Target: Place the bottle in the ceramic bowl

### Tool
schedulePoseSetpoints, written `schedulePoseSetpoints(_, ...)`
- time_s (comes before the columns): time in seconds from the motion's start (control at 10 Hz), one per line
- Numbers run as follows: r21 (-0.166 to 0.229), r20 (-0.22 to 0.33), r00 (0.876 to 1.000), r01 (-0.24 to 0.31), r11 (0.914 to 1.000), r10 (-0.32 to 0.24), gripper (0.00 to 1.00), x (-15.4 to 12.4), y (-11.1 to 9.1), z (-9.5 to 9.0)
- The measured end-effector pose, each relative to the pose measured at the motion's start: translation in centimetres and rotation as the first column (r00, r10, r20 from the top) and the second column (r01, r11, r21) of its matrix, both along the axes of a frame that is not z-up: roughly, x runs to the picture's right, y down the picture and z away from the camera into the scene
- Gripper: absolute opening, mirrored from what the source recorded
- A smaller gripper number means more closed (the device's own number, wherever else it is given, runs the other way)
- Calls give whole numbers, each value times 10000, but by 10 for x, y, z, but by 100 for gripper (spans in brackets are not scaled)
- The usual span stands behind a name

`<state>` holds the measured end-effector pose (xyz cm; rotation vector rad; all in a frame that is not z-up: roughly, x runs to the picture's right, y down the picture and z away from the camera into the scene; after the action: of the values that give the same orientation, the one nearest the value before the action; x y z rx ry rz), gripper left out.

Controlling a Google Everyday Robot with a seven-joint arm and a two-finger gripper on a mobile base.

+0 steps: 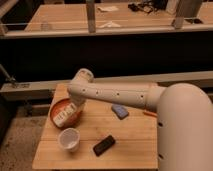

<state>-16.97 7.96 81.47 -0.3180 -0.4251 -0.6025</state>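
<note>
My arm reaches across the wooden desk (pixel 125 137) from the right, elbow bent above its far left corner, and my hand (pixel 71 111) hangs above the ceramic bowl (pixel 56 107) — over its lighter orange inside. The hand is closed around the bottle (pixel 65 116), whose pale label with reddish marks shows inside the bowl's rim; whether the bottle touches the bowl's floor I cannot tell. Just in front of the bowl stands a white paper cup (pixel 69 139), upright and apart from it. A dark flat object (pixel 104 145) lies near the cup, and a small blue object (pixel 120 111) sits further back — beside my forearm.
</note>
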Motion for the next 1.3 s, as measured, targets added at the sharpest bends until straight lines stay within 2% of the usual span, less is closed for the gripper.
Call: schedulePoseSetpoints(1.3, 159, 183, 9995, 255, 9995, -258, 14, -1, -1, 1)
